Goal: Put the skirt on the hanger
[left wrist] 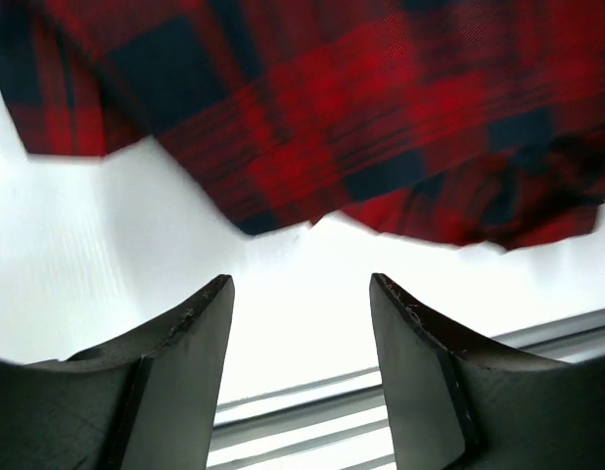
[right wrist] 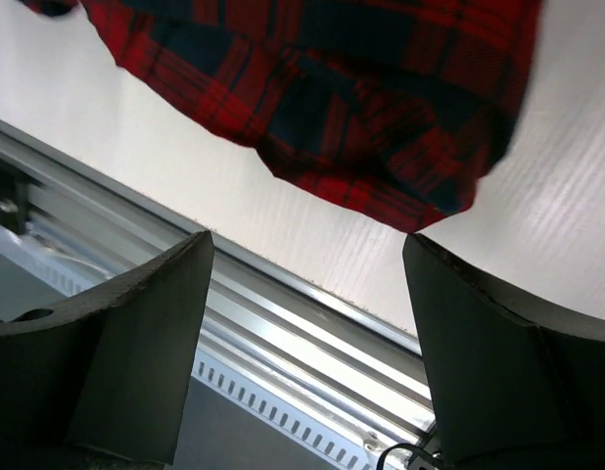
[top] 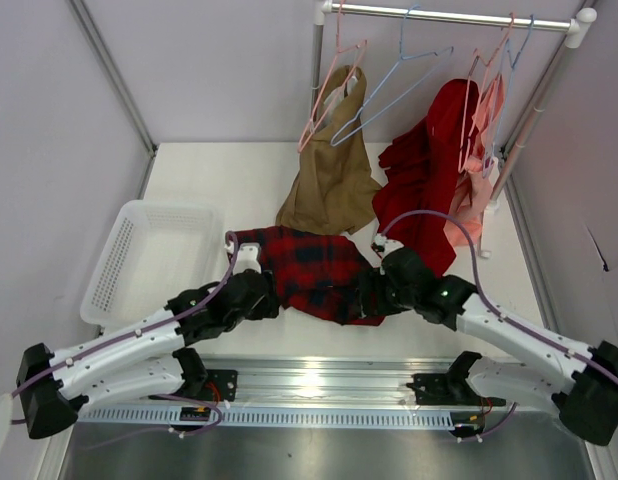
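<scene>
Nearest the bases, the left gripper (left wrist: 302,294) and right gripper (right wrist: 307,250) flank the skirt (top: 311,268), jaws spread wide and empty, apparently poised to pinch its two ends where it lies rumpled on the table (top: 239,190), well apart from the hanger (top: 389,97) hooked on the far rail (top: 449,15).

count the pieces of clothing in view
4: the plaid skirt lying on the table; a tan garment and a red garment hanging under the rail; a pale pink one behind the red. More may be hidden there.
</scene>
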Available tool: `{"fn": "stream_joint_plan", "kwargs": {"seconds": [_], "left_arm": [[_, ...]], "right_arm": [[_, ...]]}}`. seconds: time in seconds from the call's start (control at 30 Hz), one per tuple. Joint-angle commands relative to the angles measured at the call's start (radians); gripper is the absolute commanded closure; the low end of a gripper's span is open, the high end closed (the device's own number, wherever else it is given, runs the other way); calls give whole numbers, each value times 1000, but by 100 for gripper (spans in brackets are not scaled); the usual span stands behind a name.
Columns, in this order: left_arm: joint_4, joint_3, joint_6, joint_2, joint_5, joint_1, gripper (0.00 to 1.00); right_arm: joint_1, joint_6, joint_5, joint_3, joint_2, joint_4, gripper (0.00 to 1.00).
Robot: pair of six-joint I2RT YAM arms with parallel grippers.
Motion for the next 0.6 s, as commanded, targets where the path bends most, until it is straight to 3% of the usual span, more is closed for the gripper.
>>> {"fn": "stream_joint_plan", "kwargs": {"seconds": [0.0, 0.27, 0.57], "left_arm": [[39, -64, -62, -34, 45, 5, 37], [153, -174, -33, 22, 109, 5, 33], [228, -145, 12, 173, -32, 5, 29]], "right_arm": [[71, 9, 162, 55, 71, 56, 17], [65, 15, 268, -11, 79, 61, 17], [26, 1, 262, -56, 56, 96, 16]]}}
